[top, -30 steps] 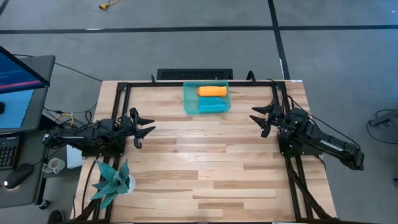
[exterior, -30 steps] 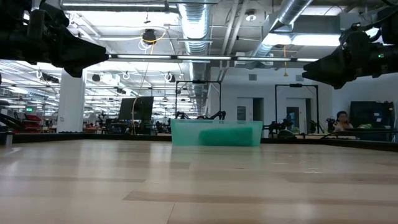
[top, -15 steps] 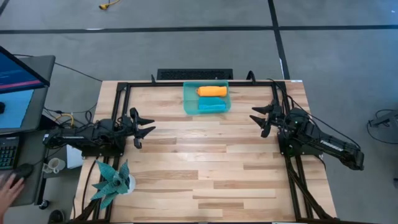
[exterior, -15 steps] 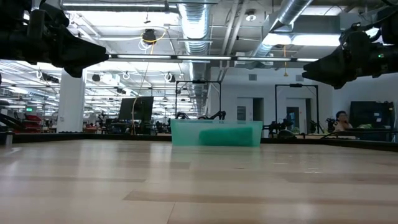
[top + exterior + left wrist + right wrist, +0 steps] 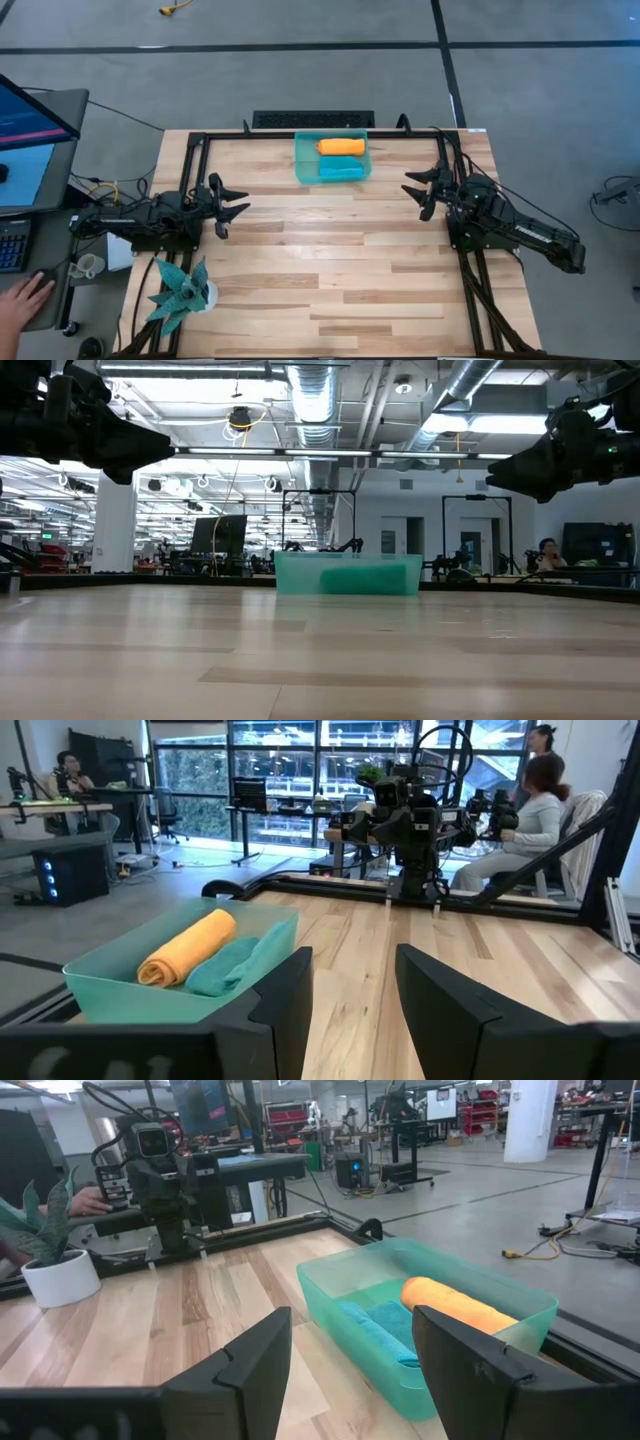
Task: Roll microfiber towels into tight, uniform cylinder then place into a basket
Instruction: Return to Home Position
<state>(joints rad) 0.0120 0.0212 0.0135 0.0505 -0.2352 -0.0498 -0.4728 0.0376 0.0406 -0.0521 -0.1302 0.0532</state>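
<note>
High view showed you the orange towel (image 5: 341, 146) and teal towel (image 5: 341, 172) rolled inside the basket (image 5: 299, 160). Left gripper (image 5: 240, 203) and right gripper (image 5: 408, 187) hung open and empty. So I judged that you only needed to bring both arms home.

Two rolled microfiber towels: one orange towel (image 5: 341, 146) and one teal-blue towel (image 5: 340, 172), both in one sea-green basket (image 5: 301, 160) at the far edge of one wooden tabletop (image 5: 330, 260). Two arms: one left gripper (image 5: 243, 201) and one right gripper (image 5: 412, 194), each with two fingers set apart. One black frame (image 5: 250, 133) borders the tabletop. One potted plant (image 5: 180, 290), near left corner. One person's hand (image 5: 20, 300), left of the tabletop.
</note>
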